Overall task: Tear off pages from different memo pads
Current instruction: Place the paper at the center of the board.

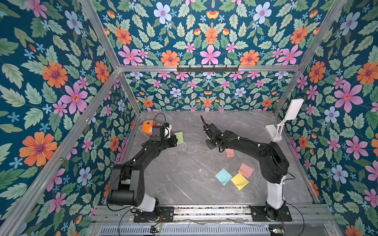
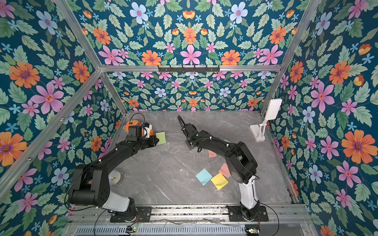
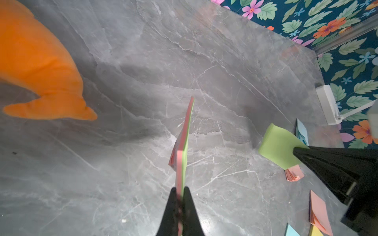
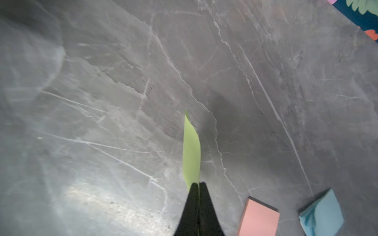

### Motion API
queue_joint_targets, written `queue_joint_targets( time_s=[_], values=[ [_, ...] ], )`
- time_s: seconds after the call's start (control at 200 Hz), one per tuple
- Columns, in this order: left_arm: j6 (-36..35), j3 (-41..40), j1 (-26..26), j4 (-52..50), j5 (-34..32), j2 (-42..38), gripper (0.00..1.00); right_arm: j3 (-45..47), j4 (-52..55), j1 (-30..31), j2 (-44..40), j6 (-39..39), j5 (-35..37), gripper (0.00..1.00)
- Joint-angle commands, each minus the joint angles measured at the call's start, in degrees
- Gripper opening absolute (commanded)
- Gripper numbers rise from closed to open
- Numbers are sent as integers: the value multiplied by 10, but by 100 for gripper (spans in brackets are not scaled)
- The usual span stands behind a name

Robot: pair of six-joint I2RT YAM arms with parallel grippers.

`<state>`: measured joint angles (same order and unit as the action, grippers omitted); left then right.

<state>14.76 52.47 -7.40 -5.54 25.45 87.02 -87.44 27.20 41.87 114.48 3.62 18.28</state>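
Left hand (image 3: 181,191) clamps green-pink pad (image 3: 184,147), edge-on, pointing outward; right hand (image 4: 199,185) clamps green page (image 4: 191,153).

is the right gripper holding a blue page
No, the right gripper is shut on a green page, which sticks out edge-on from between its closed jaws.

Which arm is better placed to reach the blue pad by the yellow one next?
Right, probably: the blue pad lies near its base, and the left gripper is shut on the green pad. The right gripper must first drop its green page.
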Motion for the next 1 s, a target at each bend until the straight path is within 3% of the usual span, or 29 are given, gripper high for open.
queue_joint_targets(
  time_s=[0.0, 0.16, 0.45, 0.62, 0.745, 0.99],
  values=[
    [-31, 20, 6, -26, 16, 16, 0, -22, 30, 16, 25, -11, 13, 0],
    [-44, 37, 18, -36, 40, 51, 0, -33, 42, 18, 49, 25, -116, 0],
    [-72, 85, 19, -94, 27, 88, 0, -54, 55, -7, 31, 85, -345, 46],
    [-90, 97, 19, -127, 32, 100, 0, -9, -2, -67, -35, 147, -433, 50],
    [-103, 104, 19, -148, 42, 115, 0, 15, -23, -102, -60, 181, -447, 51],
    [-136, 179, 19, -211, 47, 184, 0, 57, -55, -103, -85, 204, -417, 50]
  ],
)
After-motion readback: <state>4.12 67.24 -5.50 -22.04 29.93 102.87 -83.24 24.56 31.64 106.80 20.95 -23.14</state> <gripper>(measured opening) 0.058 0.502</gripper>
